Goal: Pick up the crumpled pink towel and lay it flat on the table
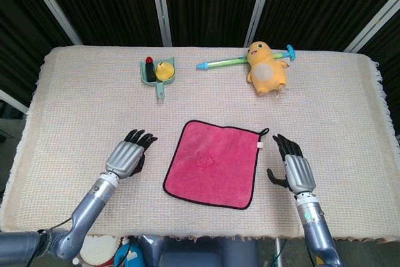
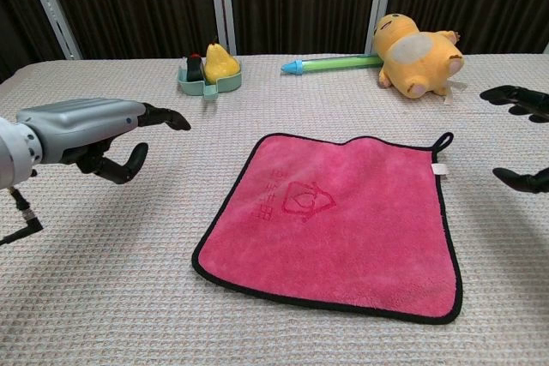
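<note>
The pink towel (image 1: 211,163) (image 2: 334,219) with black trim lies spread flat on the table, its hanging loop at the far right corner. My left hand (image 1: 128,156) (image 2: 90,135) hovers left of the towel, a gap away, fingers apart and holding nothing. My right hand (image 1: 295,168) (image 2: 521,139) is right of the towel, clear of its edge, fingers spread and empty. In the chest view only the right hand's fingertips show at the frame edge.
At the back stand a green tray (image 1: 152,75) with a yellow pear and a red-and-black item, a yellow plush toy (image 1: 267,68) (image 2: 417,47), and a green-blue stick (image 1: 228,61). A woven cloth covers the table (image 1: 75,110).
</note>
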`<action>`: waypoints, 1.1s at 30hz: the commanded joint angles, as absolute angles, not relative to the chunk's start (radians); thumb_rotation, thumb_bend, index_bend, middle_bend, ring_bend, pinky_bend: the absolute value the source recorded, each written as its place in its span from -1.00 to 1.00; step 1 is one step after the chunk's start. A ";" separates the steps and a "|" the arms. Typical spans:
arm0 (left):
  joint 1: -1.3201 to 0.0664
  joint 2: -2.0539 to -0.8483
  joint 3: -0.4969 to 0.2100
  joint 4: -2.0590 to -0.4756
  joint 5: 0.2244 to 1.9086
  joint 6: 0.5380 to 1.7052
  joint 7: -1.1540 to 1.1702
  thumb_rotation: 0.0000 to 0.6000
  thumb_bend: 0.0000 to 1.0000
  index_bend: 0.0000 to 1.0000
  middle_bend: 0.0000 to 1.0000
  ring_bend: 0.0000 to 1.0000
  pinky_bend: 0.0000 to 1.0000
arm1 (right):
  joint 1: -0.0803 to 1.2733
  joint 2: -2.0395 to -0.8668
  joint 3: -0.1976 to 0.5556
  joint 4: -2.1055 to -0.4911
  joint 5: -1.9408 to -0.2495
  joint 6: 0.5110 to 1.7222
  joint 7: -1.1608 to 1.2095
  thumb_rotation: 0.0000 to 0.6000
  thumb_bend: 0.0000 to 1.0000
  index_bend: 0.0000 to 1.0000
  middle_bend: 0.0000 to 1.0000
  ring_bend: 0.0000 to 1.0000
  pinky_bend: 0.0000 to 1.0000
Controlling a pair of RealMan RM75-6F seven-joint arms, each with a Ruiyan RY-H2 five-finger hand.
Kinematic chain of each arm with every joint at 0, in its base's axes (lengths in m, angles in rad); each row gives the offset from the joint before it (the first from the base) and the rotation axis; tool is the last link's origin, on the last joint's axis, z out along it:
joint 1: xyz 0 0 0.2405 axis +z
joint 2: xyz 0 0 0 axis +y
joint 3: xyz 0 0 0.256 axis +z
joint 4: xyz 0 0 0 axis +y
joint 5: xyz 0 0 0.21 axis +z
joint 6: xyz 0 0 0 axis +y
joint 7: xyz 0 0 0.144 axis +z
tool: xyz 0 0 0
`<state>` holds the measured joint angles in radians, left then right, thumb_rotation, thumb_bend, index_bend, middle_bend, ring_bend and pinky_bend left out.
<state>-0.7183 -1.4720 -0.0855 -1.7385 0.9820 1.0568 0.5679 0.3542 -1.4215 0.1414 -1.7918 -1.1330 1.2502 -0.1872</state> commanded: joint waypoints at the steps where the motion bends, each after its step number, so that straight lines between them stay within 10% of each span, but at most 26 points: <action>1: -0.792 -1.524 -0.133 -1.659 0.902 1.015 0.659 1.00 0.64 -0.78 -0.83 -1.00 -1.00 | 0.362 -1.423 0.157 -1.781 -1.125 1.246 -0.186 1.00 -0.17 -1.00 -1.00 -1.00 -1.00; 33: -1.070 -1.879 -0.214 -1.273 0.648 0.912 0.846 1.00 0.66 -0.77 -0.83 -1.00 -1.00 | 0.390 -1.412 0.220 -1.700 -1.097 1.179 -0.075 1.00 -0.17 -1.00 -1.00 -1.00 -1.00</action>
